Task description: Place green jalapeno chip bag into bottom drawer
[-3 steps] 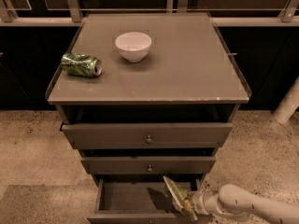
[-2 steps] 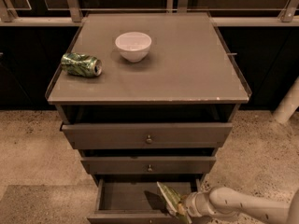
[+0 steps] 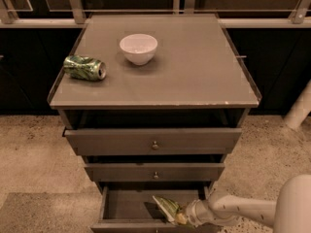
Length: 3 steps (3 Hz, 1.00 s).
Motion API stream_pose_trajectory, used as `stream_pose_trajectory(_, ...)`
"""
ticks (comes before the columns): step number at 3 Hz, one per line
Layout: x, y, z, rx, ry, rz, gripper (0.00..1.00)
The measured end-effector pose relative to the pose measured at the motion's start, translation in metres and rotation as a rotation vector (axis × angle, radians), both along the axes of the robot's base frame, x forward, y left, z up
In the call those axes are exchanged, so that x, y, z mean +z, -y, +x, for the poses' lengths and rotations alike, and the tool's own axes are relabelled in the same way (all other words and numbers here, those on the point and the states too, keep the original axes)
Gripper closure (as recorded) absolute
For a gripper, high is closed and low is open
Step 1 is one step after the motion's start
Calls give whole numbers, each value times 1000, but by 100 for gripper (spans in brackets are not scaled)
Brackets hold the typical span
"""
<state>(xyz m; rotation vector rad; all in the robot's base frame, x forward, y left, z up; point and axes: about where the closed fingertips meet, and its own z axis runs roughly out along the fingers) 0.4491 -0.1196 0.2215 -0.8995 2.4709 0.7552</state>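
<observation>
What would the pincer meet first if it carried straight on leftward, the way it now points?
The pincer, at the right of the open bottom drawer, holds the green jalapeno chip bag; beyond the bag, probably the drawer's left wall, though depth is unclear.

Cabinet top (image 3: 194, 76) with white bowl (image 3: 138, 48), green can (image 3: 85, 68); jaws at bottom drawer (image 3: 129, 206).

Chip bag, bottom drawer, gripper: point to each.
chip bag (image 3: 165, 207), camera view, green foil middle.
bottom drawer (image 3: 129, 205), camera view, bare inner floor.
gripper (image 3: 180, 218), camera view, tip holding the bag over the drawer's right half.
</observation>
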Motion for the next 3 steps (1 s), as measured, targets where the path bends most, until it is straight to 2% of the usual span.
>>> stream_pose_trajectory(3,0,0,0,0,0,0,11)
